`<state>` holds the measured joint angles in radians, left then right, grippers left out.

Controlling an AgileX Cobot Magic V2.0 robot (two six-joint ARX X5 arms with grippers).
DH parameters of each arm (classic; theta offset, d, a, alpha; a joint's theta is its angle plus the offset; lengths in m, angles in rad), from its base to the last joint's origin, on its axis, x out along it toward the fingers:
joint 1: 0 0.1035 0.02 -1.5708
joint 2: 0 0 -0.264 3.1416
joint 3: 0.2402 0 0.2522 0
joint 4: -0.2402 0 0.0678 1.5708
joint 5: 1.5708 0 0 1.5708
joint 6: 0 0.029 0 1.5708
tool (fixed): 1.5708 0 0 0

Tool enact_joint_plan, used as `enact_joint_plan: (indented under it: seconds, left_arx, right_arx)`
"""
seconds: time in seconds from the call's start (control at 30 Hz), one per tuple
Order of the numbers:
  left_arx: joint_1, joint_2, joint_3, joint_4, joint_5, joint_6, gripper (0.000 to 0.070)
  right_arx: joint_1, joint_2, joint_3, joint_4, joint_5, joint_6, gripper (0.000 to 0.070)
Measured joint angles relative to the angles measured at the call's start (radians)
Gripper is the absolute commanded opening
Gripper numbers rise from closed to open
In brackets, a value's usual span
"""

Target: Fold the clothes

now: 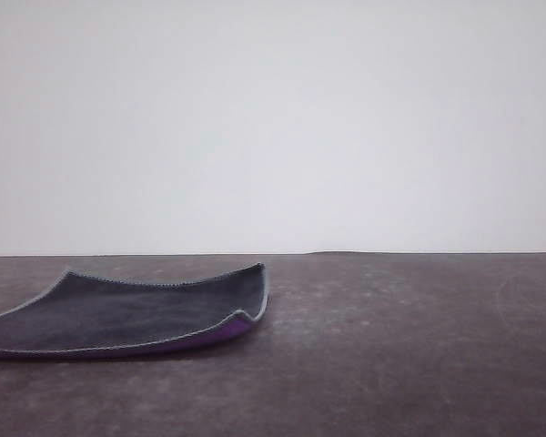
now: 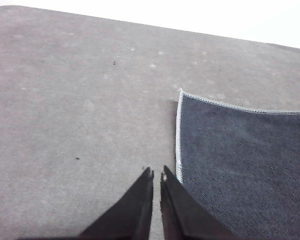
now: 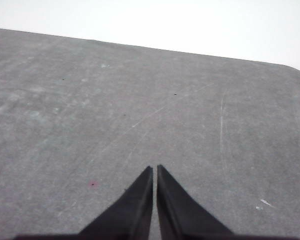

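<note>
Plainly, the folding has not begun: the cloth (image 1: pixel 127 314) lies spread on the dark grey table (image 1: pixel 391 355), toward the robot's left side in the front view, dark grey face up and unfolded. Its near right corner curls upward, and under that lifted lip a strip of the bright purple face shows, so the purple side is against the table. A pale stitched edge runs round the border.

From the left wrist view, the left gripper (image 2: pixel 156 175) hangs over the table just beside the cloth's (image 2: pixel 240 155) stitched edge, its two black tips brought nearly together with only a thin slit between them and nothing held. Its position beside that border, rather than over the middle of the fabric, looks like a stance for taking an edge or corner, which is where a fold would start; that is a judgement, not something seen.

The right gripper (image 3: pixel 155 170), in its own wrist view, is likewise pinched almost closed and empty, poised above bare scratched tabletop (image 3: pixel 140 100) with no fabric near it. It seems parked clear of the work, probably because the cloth sits on the other arm's side.

For either claw to grip, the tips would first have to part. The raised corner with purple showing would likely be the easiest place to get a finger under, though the far corners also curl up off the table
</note>
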<state>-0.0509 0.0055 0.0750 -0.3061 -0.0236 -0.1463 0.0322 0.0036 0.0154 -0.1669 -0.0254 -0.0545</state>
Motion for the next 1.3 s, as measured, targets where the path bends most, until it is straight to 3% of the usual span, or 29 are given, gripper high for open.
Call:
enact_joint_plan:
  seconds: [0.8, 1.03, 1.3]
  left_arx:
    - [0.0, 0.0, 0.0, 0.001, 0.0, 0.0, 0.0016]
    - [0.0, 0.0, 0.0, 0.0, -0.004, -0.005, 0.0012]
    - [0.0, 0.008, 0.073, -0.021, -0.086, -0.072, 0.0012]
  right_arx:
    - [0.0, 0.0, 0.0, 0.0, 0.0, 0.006, 0.0006]
    - [0.0, 0.0, 0.0, -0.001, 0.0, 0.054, 0.0007]
    - [0.0, 0.002, 0.047, -0.011, 0.014, 0.139, 0.0006]
